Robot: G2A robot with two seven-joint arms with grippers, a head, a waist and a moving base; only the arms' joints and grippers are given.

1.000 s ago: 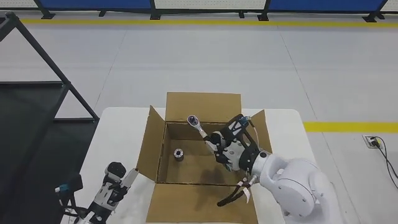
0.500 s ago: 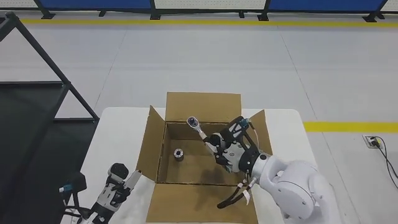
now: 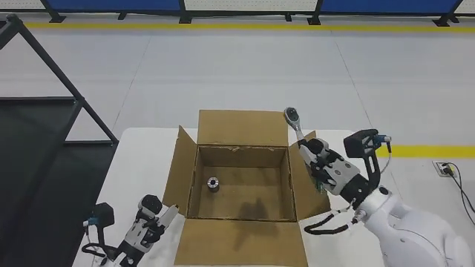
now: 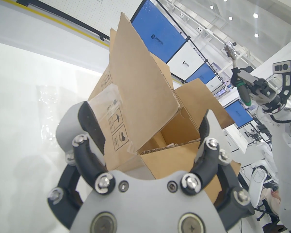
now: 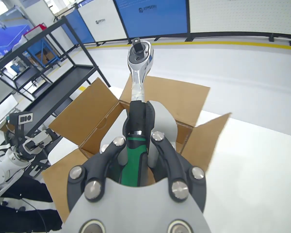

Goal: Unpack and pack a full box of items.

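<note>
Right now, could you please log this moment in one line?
right end effector: shut on wrench, over right flap of box | left end effector: open, beside box | socket: in box

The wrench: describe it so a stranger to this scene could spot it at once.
Find the open cardboard box on the white table. Over its right flap, the right gripper holds the wrench: green handle, shiny head, unlike the small round metal part inside.

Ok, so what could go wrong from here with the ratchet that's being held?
The ratchet stands head-up in the right gripper, pinched only at its handle, so it might pivot or slip. It hangs over the box's right flap; lowering it could catch that flap.
</note>
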